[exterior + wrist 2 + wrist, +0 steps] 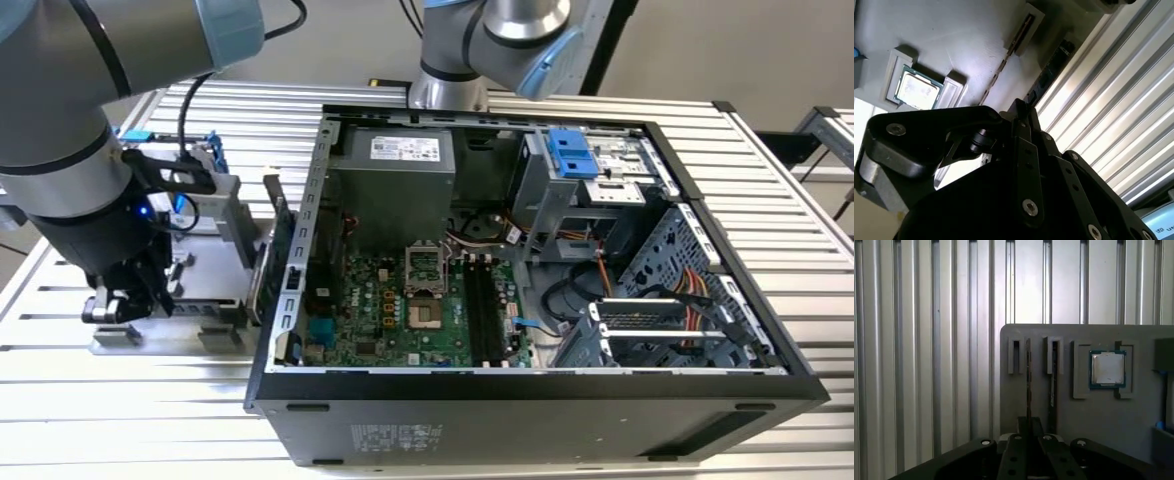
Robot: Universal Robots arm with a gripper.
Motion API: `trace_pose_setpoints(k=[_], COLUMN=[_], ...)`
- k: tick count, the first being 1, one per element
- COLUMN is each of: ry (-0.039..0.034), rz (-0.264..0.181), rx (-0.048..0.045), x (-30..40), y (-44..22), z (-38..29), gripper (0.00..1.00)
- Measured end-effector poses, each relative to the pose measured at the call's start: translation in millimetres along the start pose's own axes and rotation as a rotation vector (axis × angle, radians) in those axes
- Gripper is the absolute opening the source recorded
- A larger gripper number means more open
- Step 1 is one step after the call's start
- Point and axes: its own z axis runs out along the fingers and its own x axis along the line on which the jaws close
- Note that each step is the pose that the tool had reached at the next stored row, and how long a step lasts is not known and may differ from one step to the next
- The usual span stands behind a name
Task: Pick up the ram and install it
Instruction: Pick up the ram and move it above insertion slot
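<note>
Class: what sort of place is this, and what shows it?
Probably a robotics lab for computer assembly: an open computer case on a slotted aluminium table, a fixture holding a CPU chip.

The ram (1028, 375) is held in the gripper, near the CPU chip (1107, 369), over the table (929, 365).

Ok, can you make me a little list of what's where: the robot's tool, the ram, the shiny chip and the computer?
tool: low over the grey tray, holding the ram
ram: held on edge in the gripper, second stick beside it
chip: silver square, flat in its tray pocket
case: open, to the exterior view's right of the tray
</note>
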Motion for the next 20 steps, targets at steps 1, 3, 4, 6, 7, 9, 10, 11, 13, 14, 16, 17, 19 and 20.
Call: trace_pose_setpoints(k=[1, 3, 4, 6, 7, 9, 10, 11, 13, 14, 16, 17, 19, 20], ry=[0.0000, -0.0002, -0.0001, -0.0002, -0.0001, -0.0002, -0.0002, -0.0002, -0.0002, -0.0002, -0.0003, -0.0004, -0.0002, -0.0002], rz=[0.000, 0.000, 0.000, 0.000, 0.000, 0.000, 0.000, 0.000, 0.000, 0.000, 0.000, 0.000, 0.000, 0.000], rx=[-0.0002, 0.0000, -0.0001, 0.0000, 0.0001, 0.0004, 0.0006, 0.0008, 0.0009, 0.0010, 0.0012, 0.0013, 0.0011, 0.0012], x=[0.0, 0.0, 0.0, 0.0, 0.0, 0.0, 0.0, 0.0, 0.0, -0.1, -0.1, -0.1, -0.1, 0.0], y=[0.0, 0.1, 0.1, 0.3, 0.4, 0.7, 0.8, 0.9, 1.0, 1.0, 1.0, 1.0, 1.0, 1.0], z=[-1.0, -2.9, -3.9, -6.3, -7.5, -9.4, -10.2, -11.1, -12.6, -13.3, -13.4, -13.4, -13.6, -13.6], gripper=[0.00, 0.00, 0.00, 0.00, 0.00, 0.00, 0.00, 0.00, 0.00, 0.00, 0.00, 0.00, 0.00, 0.00])
